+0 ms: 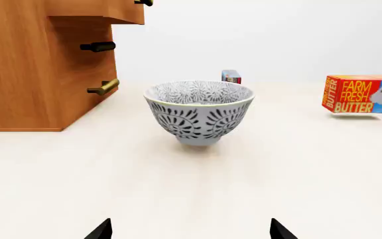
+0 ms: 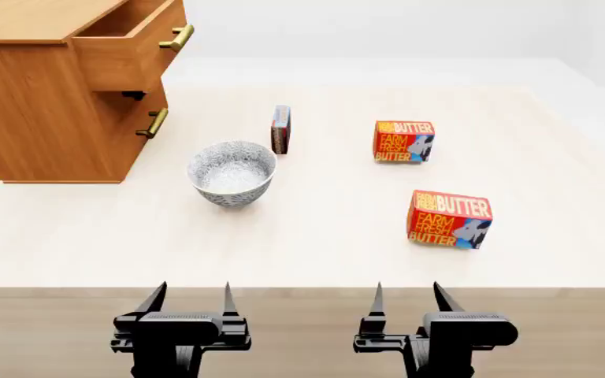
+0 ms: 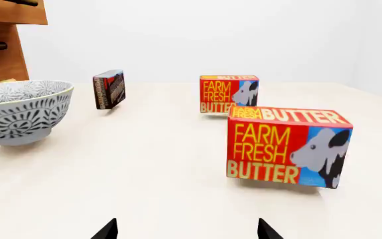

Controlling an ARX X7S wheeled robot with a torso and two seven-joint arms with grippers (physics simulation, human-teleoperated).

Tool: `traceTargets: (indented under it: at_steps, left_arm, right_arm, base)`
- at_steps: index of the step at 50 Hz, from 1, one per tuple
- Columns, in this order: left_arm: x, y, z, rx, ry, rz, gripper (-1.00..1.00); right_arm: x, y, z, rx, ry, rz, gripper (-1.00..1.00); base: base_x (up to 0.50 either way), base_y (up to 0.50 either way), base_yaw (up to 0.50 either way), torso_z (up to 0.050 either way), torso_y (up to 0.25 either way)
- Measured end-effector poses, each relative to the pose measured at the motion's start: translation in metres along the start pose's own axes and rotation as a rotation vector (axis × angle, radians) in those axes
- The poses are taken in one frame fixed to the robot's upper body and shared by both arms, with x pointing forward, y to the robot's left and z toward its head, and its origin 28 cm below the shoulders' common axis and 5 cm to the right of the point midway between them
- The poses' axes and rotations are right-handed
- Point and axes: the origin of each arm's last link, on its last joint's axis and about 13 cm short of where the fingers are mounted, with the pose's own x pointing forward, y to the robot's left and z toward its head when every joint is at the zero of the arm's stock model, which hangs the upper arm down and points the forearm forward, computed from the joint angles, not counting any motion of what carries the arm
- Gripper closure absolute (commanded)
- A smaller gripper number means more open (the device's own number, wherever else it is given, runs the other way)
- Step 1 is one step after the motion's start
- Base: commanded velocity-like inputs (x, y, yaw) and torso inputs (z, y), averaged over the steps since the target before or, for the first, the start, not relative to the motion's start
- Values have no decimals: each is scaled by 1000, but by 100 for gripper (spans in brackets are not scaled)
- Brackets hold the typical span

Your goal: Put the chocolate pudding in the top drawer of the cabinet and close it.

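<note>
From the left wrist view I see a patterned grey bowl (image 1: 199, 110) standing on the pale surface (image 1: 191, 189), with the wooden cabinet (image 1: 38, 74) beside it and the top drawer (image 1: 121, 12) jutting out above the lower drawer's brass handle (image 1: 103, 87). The chocolate pudding (image 1: 231, 76) peeks out just behind the bowl's rim, and a butter box (image 1: 361, 94) stands well off to the side. The left fingers (image 1: 99, 230) are spread, with nothing between them. In the head view, both of my grippers hang at the near edge of the surface: the left gripper (image 2: 190, 300) and the right gripper (image 2: 406, 298), each with fingers spread and empty. The top drawer is pulled open. The chocolate pudding stands on its thin edge just beyond the bowl, between it and the farther butter box; a nearer butter box (image 2: 449, 219) sits toward my right. From the right wrist view, the nearer butter box fills the foreground, the pudding stands apart near the bowl, and the right fingers (image 3: 108, 230) are spread.
</note>
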Motion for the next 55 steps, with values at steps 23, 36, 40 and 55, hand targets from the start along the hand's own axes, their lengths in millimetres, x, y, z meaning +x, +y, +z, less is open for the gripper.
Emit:
traceTargets:
  at_steps: [23, 36, 40, 55]
  left_arm:
    - [2, 4, 4, -25, -66, 40, -100]
    - [2, 5, 5, -18, -80, 43, -100]
    - [2, 5, 5, -15, -82, 42, -100]
    - [2, 6, 5, -1, -87, 35, -100]
  right_arm:
    - [1, -1, 3, -38, -14, -9, -100]
    - [0, -1, 5, -36, -22, -1, -100]
    - [0, -1, 5, -35, -24, 1, -100]
    - [0, 1, 7, -36, -31, 12, -100]
  base:
    - [0, 171, 0, 0, 0]
    - [0, 499, 0, 0, 0]
    - [0, 483, 0, 0, 0]
    - [2, 429, 0, 0, 0]
